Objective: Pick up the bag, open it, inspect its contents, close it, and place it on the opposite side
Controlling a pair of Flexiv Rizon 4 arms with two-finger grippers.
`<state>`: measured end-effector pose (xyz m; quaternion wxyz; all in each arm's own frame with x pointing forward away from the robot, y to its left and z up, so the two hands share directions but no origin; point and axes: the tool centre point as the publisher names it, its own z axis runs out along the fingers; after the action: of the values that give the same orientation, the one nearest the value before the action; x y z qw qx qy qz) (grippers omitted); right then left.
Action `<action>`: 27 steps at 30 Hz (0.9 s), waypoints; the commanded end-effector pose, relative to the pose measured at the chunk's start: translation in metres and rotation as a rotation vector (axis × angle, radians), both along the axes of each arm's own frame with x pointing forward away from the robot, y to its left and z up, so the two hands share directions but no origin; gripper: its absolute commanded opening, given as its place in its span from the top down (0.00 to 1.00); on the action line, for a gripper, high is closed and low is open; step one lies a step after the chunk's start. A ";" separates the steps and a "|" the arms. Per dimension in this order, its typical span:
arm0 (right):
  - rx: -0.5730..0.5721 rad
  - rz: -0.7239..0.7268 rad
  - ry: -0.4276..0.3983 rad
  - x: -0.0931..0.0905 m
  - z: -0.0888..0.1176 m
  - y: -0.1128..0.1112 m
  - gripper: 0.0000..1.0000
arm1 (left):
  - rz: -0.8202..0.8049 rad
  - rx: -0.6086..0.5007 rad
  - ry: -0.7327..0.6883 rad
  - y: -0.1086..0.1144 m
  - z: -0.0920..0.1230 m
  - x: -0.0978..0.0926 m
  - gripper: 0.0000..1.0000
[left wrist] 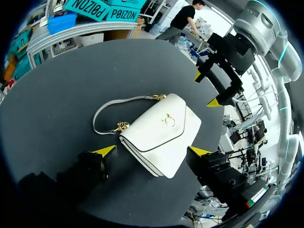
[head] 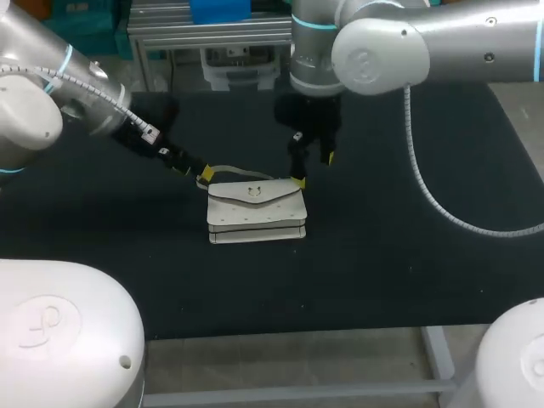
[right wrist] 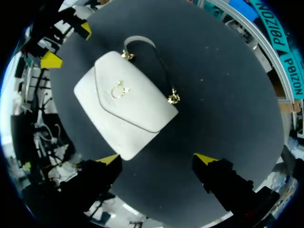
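Observation:
A white flap bag (head: 255,211) with a gold clasp (left wrist: 167,118) lies flat at the middle of the black table, its thin strap (left wrist: 107,107) looped out behind it. My left gripper (head: 194,172) hangs open just over the bag's back left corner. In the left wrist view the bag (left wrist: 161,130) sits ahead of and partly between that gripper's (left wrist: 152,152) yellow tips. My right gripper (head: 313,170) stands open above the bag's back right corner. In the right wrist view the bag (right wrist: 123,107) lies ahead of it (right wrist: 157,158), untouched. Each wrist view also shows the other gripper (left wrist: 205,89) (right wrist: 69,45) beyond the bag.
The black tabletop (head: 408,255) spreads wide to the left and right of the bag. Its front edge (head: 340,327) runs close in front of me. Nothing else lies on it near the bag.

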<state>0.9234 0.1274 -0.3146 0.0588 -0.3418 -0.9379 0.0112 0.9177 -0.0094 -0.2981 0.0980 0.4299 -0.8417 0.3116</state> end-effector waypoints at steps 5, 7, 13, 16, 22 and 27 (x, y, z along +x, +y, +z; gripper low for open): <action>0.365 -0.760 0.216 -0.016 -0.005 -0.011 0.00 | 0.593 -0.029 0.328 -0.003 -0.013 -0.008 0.00; 0.365 -0.760 0.216 -0.016 -0.005 -0.011 0.00 | 0.593 -0.029 0.328 -0.003 -0.013 -0.008 0.00; 0.365 -0.760 0.216 -0.016 -0.005 -0.011 0.00 | 0.593 -0.029 0.328 -0.003 -0.013 -0.008 0.00; 0.365 -0.760 0.216 -0.016 -0.005 -0.011 0.00 | 0.593 -0.029 0.328 -0.003 -0.013 -0.008 0.00; 0.470 -0.928 0.144 -0.028 -0.003 -0.001 0.00 | 0.763 -0.082 0.423 -0.012 -0.019 -0.012 0.00; 0.569 -1.063 0.054 -0.038 -0.002 0.005 0.00 | 0.840 -0.130 0.546 -0.023 -0.028 -0.020 0.00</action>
<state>0.8966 0.1362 -0.3141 0.2415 -0.6530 -0.7078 -0.1197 0.9004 -0.0266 -0.3169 0.1819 0.7624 -0.5673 0.2526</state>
